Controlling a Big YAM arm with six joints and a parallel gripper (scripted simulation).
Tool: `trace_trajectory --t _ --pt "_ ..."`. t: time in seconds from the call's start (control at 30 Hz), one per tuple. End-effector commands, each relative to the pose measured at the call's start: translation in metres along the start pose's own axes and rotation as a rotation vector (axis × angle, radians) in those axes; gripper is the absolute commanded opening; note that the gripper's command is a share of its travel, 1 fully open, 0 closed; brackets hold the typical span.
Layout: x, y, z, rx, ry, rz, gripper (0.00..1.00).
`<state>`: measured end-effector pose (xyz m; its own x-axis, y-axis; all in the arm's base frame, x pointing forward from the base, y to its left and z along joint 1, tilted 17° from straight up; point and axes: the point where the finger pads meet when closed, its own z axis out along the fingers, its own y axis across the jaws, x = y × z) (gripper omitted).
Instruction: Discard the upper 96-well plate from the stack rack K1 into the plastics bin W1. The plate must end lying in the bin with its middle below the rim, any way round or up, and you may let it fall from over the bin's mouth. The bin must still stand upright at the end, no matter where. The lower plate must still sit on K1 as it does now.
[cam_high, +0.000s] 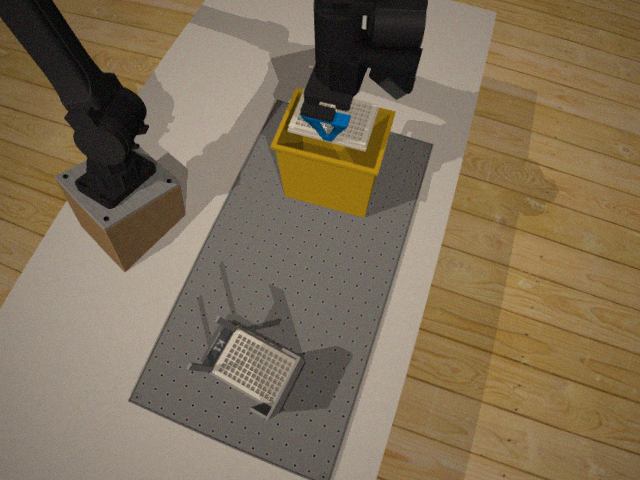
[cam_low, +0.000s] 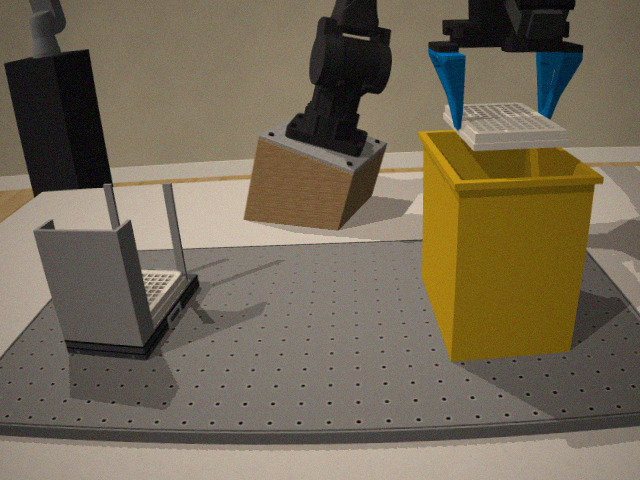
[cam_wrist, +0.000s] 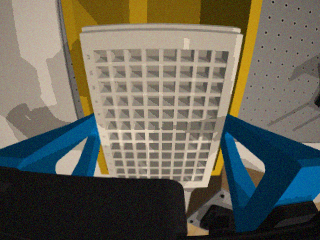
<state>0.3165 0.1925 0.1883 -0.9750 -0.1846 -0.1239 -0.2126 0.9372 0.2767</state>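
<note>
My gripper (cam_low: 501, 116) with blue fingers is shut on a white 96-well plate (cam_low: 505, 125), holding it flat just above the mouth of the yellow bin W1 (cam_low: 509, 248). In the wrist view the plate (cam_wrist: 163, 107) sits between the blue fingers with the bin's opening (cam_wrist: 160, 20) under it. In the overhead view the plate (cam_high: 330, 126) hangs over the bin (cam_high: 333, 155). The bin stands upright. The rack K1 (cam_high: 248, 356) at the near end of the plate holds a second white well plate (cam_high: 255, 365), also seen low in the rack in the side view (cam_low: 157, 284).
The arm's base sits on a wooden block (cam_high: 121, 206) left of the grey perforated baseplate (cam_high: 289, 289). A tall black box (cam_low: 56, 118) stands at the far left. The rack has thin upright posts (cam_low: 173, 232) and a grey wall (cam_low: 93, 289).
</note>
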Motion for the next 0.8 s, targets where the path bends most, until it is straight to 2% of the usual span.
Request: trace_trajectory --t 0.0,0.13,0.2,0.3,0.77 --pt "-0.012 0.007 0.001 -0.004 -0.022 -0.005 0.0" --pt "-0.006 0.003 0.013 0.0 -0.008 0.001 0.0" --pt "-0.019 0.009 0.0 -0.008 -0.038 -0.01 0.0" --pt "-0.015 0.006 -0.004 -0.009 -0.041 -0.008 0.0" --pt "-0.015 0.006 -0.004 -0.009 -0.041 -0.008 0.0"
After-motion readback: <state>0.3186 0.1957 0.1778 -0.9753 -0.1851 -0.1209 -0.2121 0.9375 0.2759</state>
